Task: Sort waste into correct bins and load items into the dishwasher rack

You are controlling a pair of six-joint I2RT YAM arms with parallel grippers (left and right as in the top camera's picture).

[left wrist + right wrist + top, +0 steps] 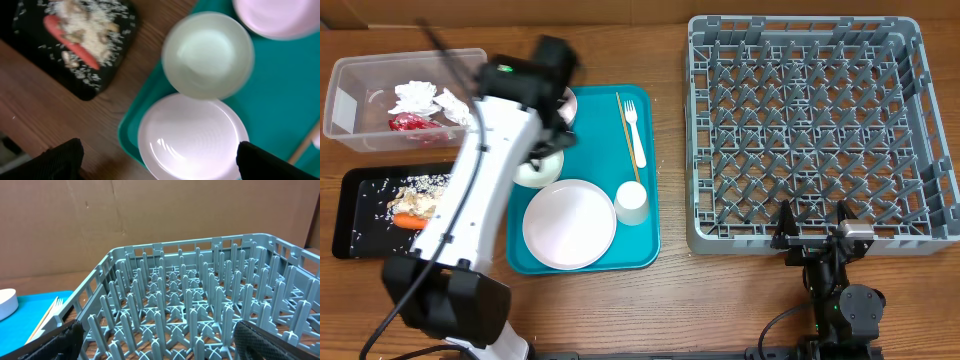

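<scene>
My left gripper (561, 104) (160, 165) is open over the far left corner of the teal serving tray, a small white bowl (192, 137) below it. A second, pink bowl (534, 172) (207, 55) sits beside it. The white plate (569, 223) (280, 17), cup (632, 203), fork (634, 130) and wooden stick (622, 135) lie on that tray. The clear tub (355, 105) holds napkins (415, 97) and a red wrapper (410, 122). The black tray (360, 215) (107, 75) holds the carrot (410, 222) (75, 45) and rice (420, 188). My right gripper (813, 236) (167, 345) is open and empty at the front edge of the grey rack (920, 130) (200, 305).
The teal serving tray (645, 250) (280, 100) lies between the bins and the rack. My left arm (470, 200) crosses above the black tray's right end and the tray's left edge. Brown cardboard stands behind the rack in the right wrist view.
</scene>
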